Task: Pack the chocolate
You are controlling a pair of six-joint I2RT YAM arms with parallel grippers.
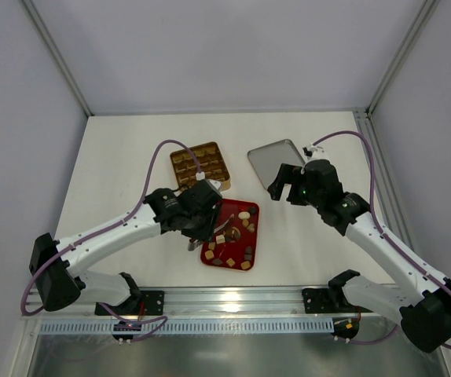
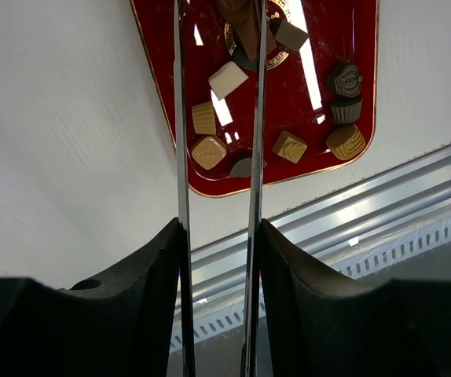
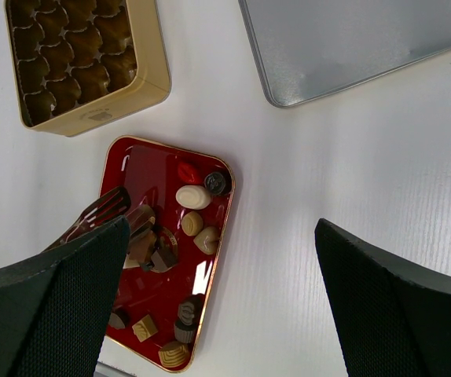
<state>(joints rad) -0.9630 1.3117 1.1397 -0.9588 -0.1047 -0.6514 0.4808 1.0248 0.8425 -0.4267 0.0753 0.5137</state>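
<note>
Several chocolate pieces (image 1: 233,236), dark brown, tan and cream, lie scattered on the red tray (image 1: 251,206). My left gripper (image 1: 199,228) is shut on thin metal tongs (image 2: 181,157) that reach over the tray (image 2: 320,39). A brown piece (image 2: 247,31) sits between the tong tips; a white square (image 2: 228,79) and a tan square (image 2: 209,151) lie below it. I cannot tell if the brown piece is lifted. My right gripper (image 1: 288,188) is open and empty, above the table right of the tray. Its view shows the tray (image 3: 143,169), a cream oval piece (image 3: 192,196) and the tongs (image 3: 92,218).
The gold box with grid compartments (image 1: 200,165) stands behind the tray, also in the right wrist view (image 3: 151,78). Its grey metal lid (image 1: 276,161) lies to the right, near my right gripper (image 3: 219,226). An aluminium rail (image 2: 351,212) runs along the near table edge.
</note>
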